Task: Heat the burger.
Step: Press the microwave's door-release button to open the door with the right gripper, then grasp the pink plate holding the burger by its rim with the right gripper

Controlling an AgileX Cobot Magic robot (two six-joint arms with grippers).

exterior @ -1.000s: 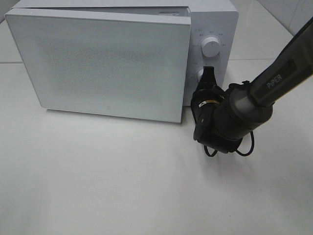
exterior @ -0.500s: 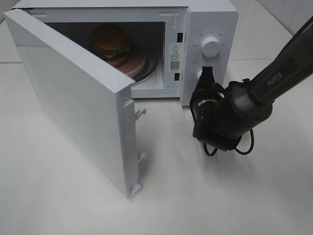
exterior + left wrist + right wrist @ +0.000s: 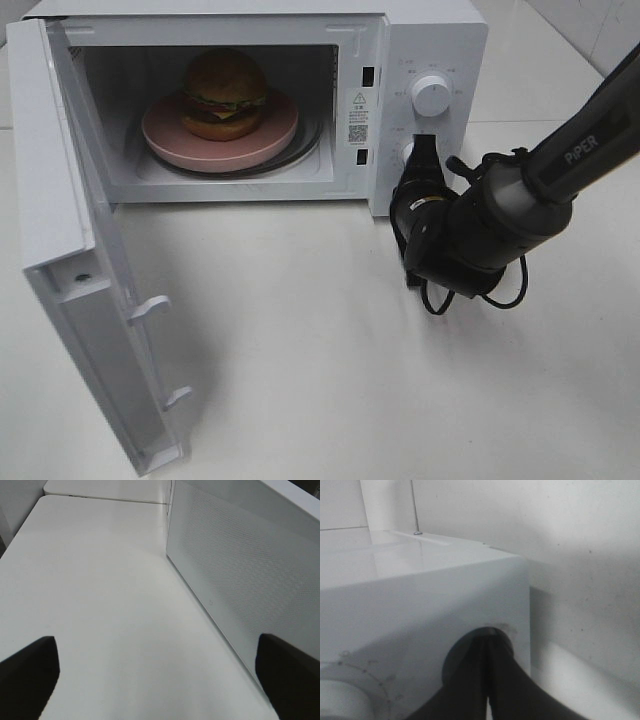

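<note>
A burger (image 3: 224,92) with a glossy golden-brown bun, green lettuce, a red band of tomato and a dark patty sits on a round pink plate (image 3: 165,138) inside a white microwave (image 3: 430,30), whose door (image 3: 60,210) stands wide open, hinged at the left of the high view. A sticker (image 3: 358,115) on the frame beside the cavity bears a warning triangle and a QR code; its print is too small to read. To the right, the control panel carries an upper dial (image 3: 430,95) ringed with small, illegible markings. The right fingers (image 3: 424,160), pressed together and holding nothing, have their tips at the lower dial, which they mostly cover. The grey right arm (image 3: 520,190) is lettered "PiPER". The left fingers (image 3: 27,675) are spread wide and empty above the white desk (image 3: 350,350), beside the door's dotted outer face.
</note>
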